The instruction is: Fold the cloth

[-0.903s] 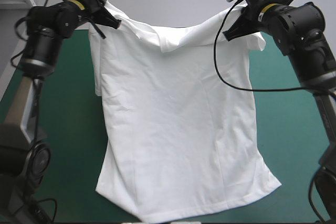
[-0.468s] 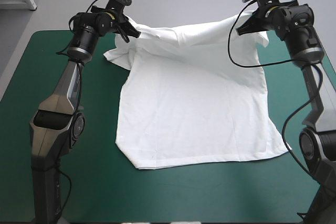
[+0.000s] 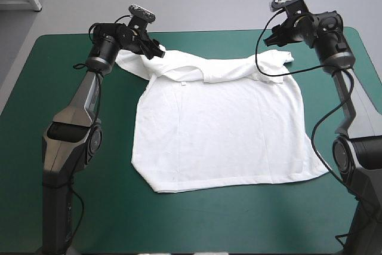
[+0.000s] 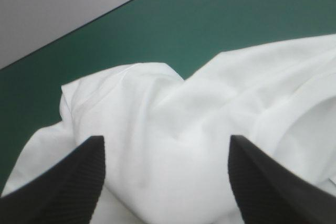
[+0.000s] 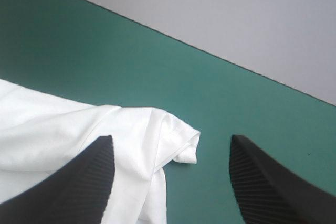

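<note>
One table (image 3: pixel 41 121), teal-green: T-shirt (image 3: pixel 221 129) now lies spread across middle, collar toward far edge, no longer hung between arms. Left gripper (image 3: pixel 156 51), right gripper (image 3: pixel 270 39) over shoulders, fingers wide apart, holding nothing. Laying-out likely done; folds next.

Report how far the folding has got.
Done: the T-shirt lies spread on the teal-green cover, hem toward the near edge. In hand: nothing. The left gripper and the right gripper stand open at its shoulders. Left: every fold, since none shows yet. The far end by the grippers is rumpled and may need smoothing first.
</note>
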You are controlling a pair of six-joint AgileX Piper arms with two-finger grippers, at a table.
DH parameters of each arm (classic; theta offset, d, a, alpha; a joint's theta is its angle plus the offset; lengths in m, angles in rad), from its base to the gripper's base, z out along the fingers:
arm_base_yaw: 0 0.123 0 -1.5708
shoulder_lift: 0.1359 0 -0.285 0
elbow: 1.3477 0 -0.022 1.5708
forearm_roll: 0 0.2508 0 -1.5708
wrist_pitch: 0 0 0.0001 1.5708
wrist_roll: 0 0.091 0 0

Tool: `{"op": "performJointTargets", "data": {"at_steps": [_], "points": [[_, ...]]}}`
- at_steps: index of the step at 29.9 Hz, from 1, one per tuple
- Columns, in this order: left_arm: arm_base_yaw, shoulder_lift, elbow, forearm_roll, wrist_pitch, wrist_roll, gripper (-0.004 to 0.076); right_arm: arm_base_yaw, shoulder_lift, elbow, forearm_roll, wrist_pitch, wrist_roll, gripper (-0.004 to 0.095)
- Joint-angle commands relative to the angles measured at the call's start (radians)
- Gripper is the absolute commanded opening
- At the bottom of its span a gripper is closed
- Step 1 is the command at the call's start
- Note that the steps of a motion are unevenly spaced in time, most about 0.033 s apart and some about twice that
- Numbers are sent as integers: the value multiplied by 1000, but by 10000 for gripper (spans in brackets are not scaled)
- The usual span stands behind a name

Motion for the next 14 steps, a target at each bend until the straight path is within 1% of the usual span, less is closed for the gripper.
{"op": "performJointTargets", "data": {"at_steps": [1,4,6,8,10,12,14], "points": [[0,-138,-36,-27,26,-33,536,-9,-141,-87,9,-15,7,630],[0,-216,-36,-34,145,-39,470,-9,-221,-118,71,90,7,608],[0,-273,-36,-41,231,-42,436,-9,-277,-118,122,164,7,567],[0,-319,-32,-77,301,-60,421,-9,-330,-118,166,257,7,511],[0,-353,-14,-111,338,-79,413,-9,-372,-118,189,333,7,466],[0,-399,49,-159,360,-87,412,-9,-403,-118,218,412,7,428],[0,-445,139,-198,362,-89,412,-9,-446,-87,252,413,19,412]]}}
